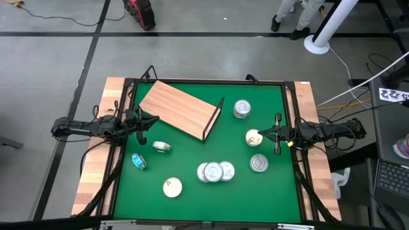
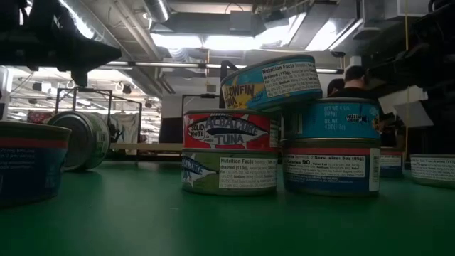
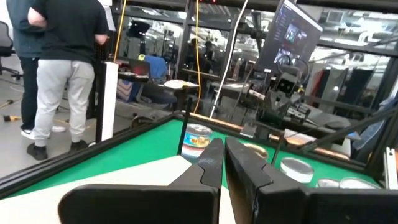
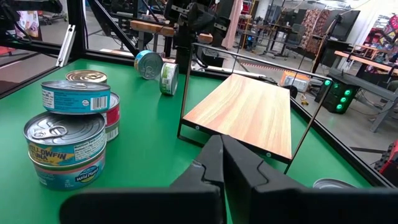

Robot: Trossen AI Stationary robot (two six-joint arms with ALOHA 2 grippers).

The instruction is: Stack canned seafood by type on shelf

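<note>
Both grippers are sitting closed and empty: left gripper [image 1: 148, 121] at nine o'clock, right gripper [image 1: 263, 135] at three. The shelf [image 1: 179, 108] is lying toward eleven; tuna cans [image 1: 215, 171] are clustering near six.

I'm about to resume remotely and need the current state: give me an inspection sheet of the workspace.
Surface: green mat in a wooden-edged table.
Job's things: shelf lies at the far left of the mat, no cans on it; cans scattered, a stacked cluster near the front centre, one stack far right, two cans on edge at the left.
Clutter: nothing seen.
Grippers: left gripper shut, empty, at the shelf's edge; right gripper shut, empty, beside a cream-topped can.
Cables: bundles along both arms and table sides.
Surroundings: people standing beyond the table.
</note>
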